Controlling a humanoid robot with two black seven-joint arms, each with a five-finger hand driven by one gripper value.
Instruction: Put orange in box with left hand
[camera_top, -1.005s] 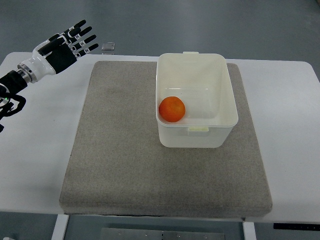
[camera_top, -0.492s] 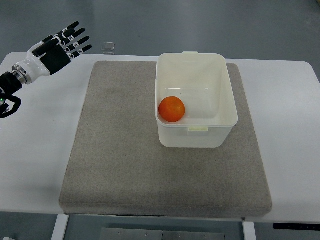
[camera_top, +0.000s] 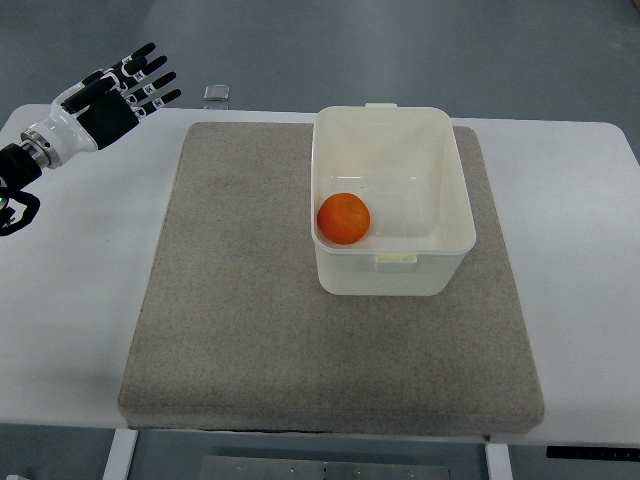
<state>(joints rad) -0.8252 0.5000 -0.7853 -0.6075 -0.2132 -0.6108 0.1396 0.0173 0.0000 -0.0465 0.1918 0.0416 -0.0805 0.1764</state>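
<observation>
Left hand (camera_top: 108, 98) is hovering over the far-left corner of the bench (camera_top: 60, 300), arm coming in from the left edge. Fingers are spread and relaxed, gripping nothing.

Just right of the fingertips, a small clear item (camera_top: 216, 93) is sitting at the bench's far edge; can't tell what it is. Right of the hand and nearer the robot, a grey mat (camera_top: 230, 300) is covering most of the bench, nothing lying on its open part.

Well to the right of the hand, the white box (camera_top: 465, 215) is standing on the mat, open at the top. The orange (camera_top: 344, 218) is resting inside it, on the floor of the box, tucked against the wall on the hand's side and toward the near corner. Hand and orange are well apart, no contact.

Judging the step: the placing is looking done, since the orange is already lying in the box and the hand is standing clear. What is in hand is reading as the finish. The next move is calling for very little: no regrasp, only parking the arm away from the box without brushing the small item beside the fingertips. Right hand is not showing anywhere.
</observation>
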